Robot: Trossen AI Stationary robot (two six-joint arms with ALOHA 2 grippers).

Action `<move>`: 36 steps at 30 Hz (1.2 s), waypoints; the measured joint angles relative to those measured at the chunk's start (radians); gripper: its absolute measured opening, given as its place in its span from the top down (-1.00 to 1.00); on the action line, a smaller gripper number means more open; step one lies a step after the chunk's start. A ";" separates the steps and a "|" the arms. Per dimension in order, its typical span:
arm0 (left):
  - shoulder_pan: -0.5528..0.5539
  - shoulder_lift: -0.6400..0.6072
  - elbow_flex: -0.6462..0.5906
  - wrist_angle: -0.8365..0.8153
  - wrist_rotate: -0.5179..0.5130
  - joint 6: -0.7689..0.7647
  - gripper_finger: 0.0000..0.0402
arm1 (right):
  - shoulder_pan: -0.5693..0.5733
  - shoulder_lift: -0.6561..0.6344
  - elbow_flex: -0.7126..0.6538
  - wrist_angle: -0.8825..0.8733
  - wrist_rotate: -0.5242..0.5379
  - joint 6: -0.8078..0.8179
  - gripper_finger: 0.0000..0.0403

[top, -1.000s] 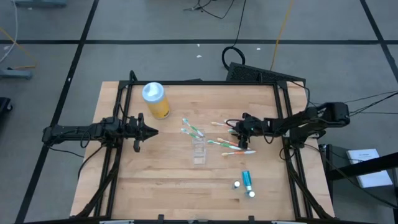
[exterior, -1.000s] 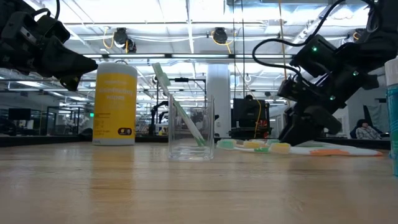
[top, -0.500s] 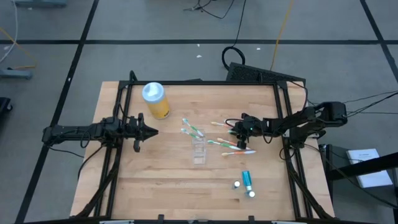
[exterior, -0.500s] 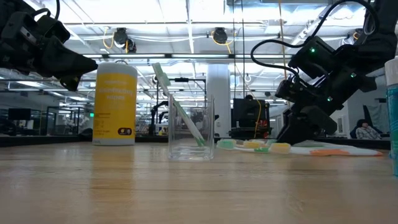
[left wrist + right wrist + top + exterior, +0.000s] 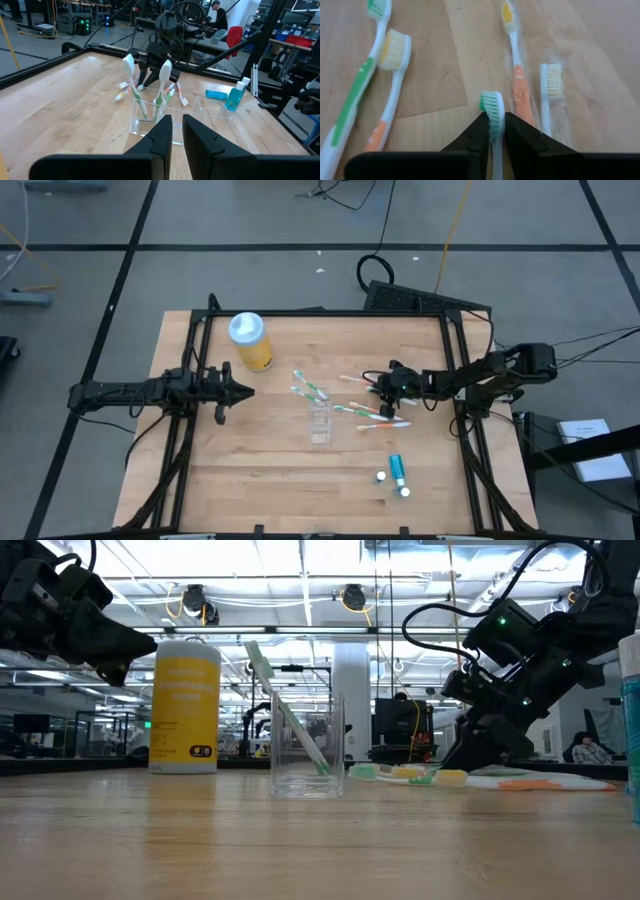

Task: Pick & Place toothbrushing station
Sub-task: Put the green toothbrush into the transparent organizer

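Your right end effector point(image 5: 492, 131) has crept slightly further along the loose brushes over the last second; its fingers now pinch the neck of a green-bristled toothbrush point(image 5: 492, 107), lying flat on the bench point(image 5: 250, 470). That looks like a secured grasp, ready to lift. The clear cup point(image 5: 320, 420) stands mid-bench holding two brushes. Your left end effector point(image 5: 237, 390) waits near the yellow bottle point(image 5: 250, 340), fingers nearly together, empty.

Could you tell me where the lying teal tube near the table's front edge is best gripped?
Grip the teal tube across its slim body, midway, coming straight down from above. It lies flat on the table, with its long sides free for a claw.
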 joint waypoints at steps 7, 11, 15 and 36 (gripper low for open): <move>0.000 0.000 0.000 0.000 0.000 0.000 0.76 | 0.018 0.001 -0.002 0.039 0.020 -0.008 0.61; 0.000 0.000 0.000 0.000 0.000 0.000 0.76 | 0.043 0.002 -0.003 0.069 0.088 -0.039 0.48; 0.000 0.000 0.000 0.000 0.000 0.000 0.76 | 0.054 0.002 -0.003 0.070 0.186 -0.088 0.39; 0.000 0.000 0.000 0.000 0.000 0.000 0.76 | 0.006 -0.002 -0.001 0.041 0.076 0.011 0.56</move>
